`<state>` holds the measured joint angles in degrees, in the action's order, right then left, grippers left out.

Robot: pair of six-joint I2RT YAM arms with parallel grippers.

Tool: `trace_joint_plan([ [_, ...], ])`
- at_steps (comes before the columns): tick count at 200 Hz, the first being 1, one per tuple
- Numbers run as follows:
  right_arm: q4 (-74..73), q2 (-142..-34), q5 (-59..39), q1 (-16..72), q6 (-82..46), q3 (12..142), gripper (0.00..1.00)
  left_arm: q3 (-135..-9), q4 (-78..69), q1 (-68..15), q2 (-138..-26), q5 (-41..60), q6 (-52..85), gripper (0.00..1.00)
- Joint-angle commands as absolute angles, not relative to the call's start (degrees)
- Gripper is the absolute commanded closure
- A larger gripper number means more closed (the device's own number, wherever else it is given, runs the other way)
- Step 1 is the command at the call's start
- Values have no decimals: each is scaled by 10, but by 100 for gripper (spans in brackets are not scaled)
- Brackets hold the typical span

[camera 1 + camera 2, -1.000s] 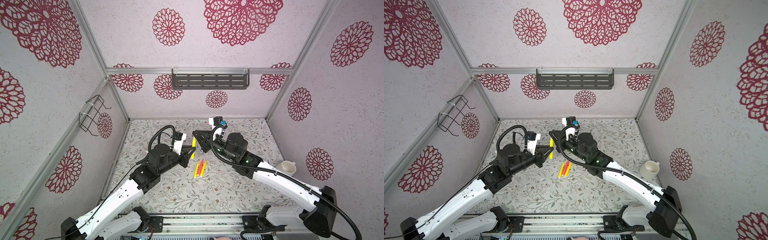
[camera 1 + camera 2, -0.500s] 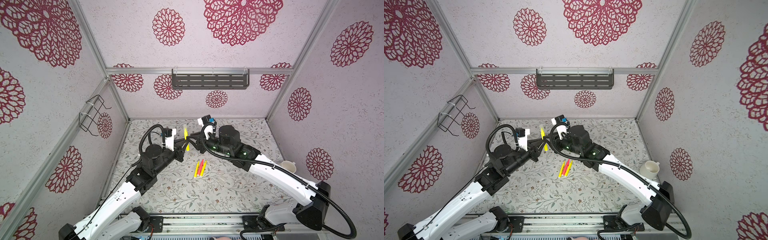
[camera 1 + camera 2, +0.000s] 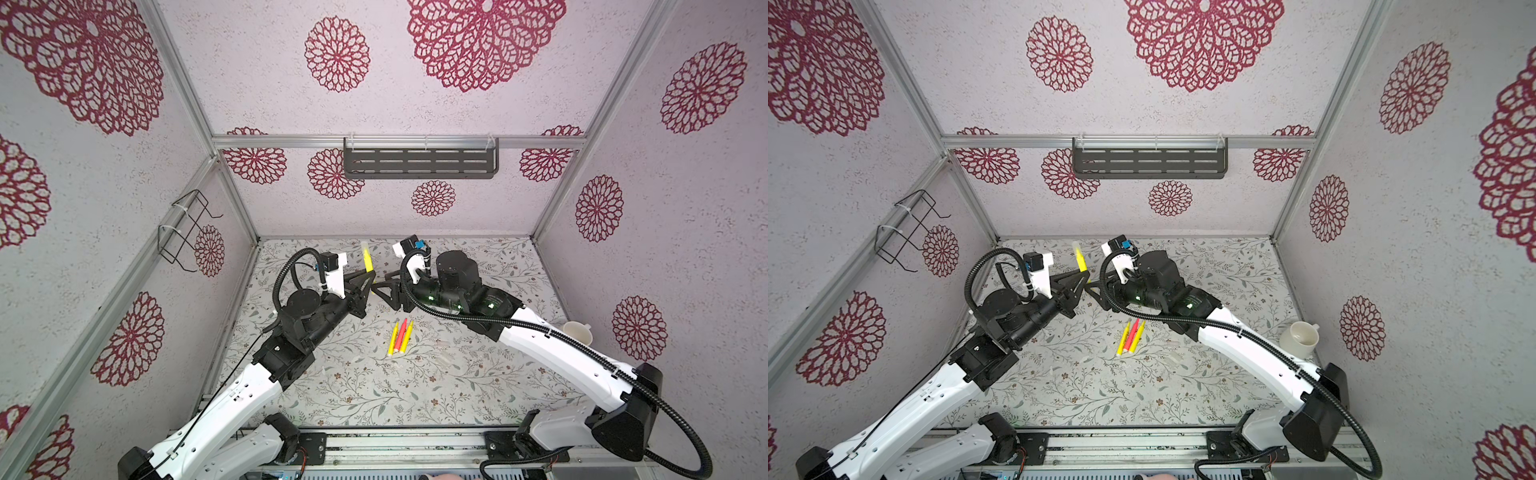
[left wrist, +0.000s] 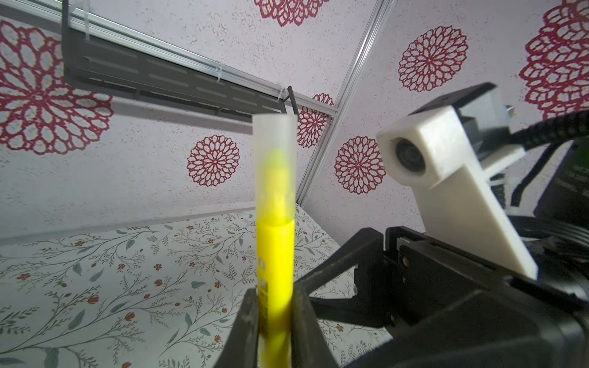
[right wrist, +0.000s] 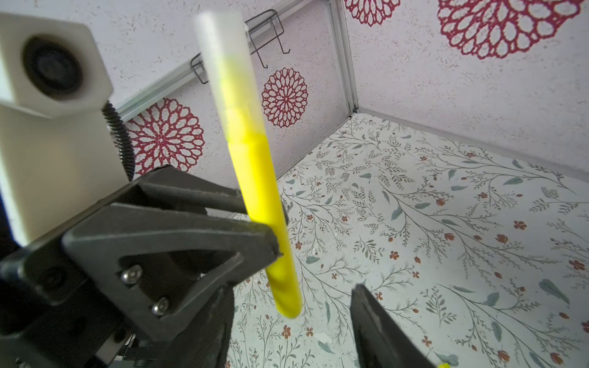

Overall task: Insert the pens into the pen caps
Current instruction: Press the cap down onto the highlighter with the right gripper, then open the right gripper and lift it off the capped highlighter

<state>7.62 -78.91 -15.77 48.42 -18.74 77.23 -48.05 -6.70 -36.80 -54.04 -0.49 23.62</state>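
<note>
Left gripper: closed on the yellow pen; its two matte black fingers pinch the lower barrel from both sides.
Held pen: a smooth, glossy, round stick that stands nearly upright above the table; the lower end hangs free below the fingers.
Clear cap: a frosted, translucent tube with a flat top, seated over the upper end of the held pen; the yellow shows dimly through it.
Right gripper: jaws apart, holding nothing; its black triangular fingers point at the left gripper's, tip close to tip, just beside the pen.
Three pens: lying on the table side by side and touching, the red one between two yellow ones, their pointed tips toward the back wall.
Loose caps: faint clear tubes lying flat near the three pens; their number is hard to tell.
Table: a pale cover printed with thin leafy sprigs and small red flowers.
White cup: rounded, with a handle, at the right edge of the table, well apart from the pens.
</note>
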Motion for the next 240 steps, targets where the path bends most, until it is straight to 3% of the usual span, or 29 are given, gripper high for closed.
trace_joint_plan([
  [1, 64, -745, -176, 466, -171, 782, 38, -471, -86, -367, -537, 7, 224, 100],
  [59, 16, -684, -211, 400, -187, 742, 37, -449, -108, -370, -529, 33, 188, 100],
  [115, 63, -720, -247, 365, -155, 852, 39, -458, -81, -423, -533, 1, 109, 100],
  [136, 103, -752, -270, 362, -131, 911, 45, -472, -60, -448, -540, -19, 84, 100],
  [171, 139, -787, -297, 362, -112, 967, 66, -488, -44, -474, -549, -38, 67, 100],
  [240, 140, -819, -336, 362, -126, 986, 75, -513, -38, -497, -575, -47, 54, 100],
])
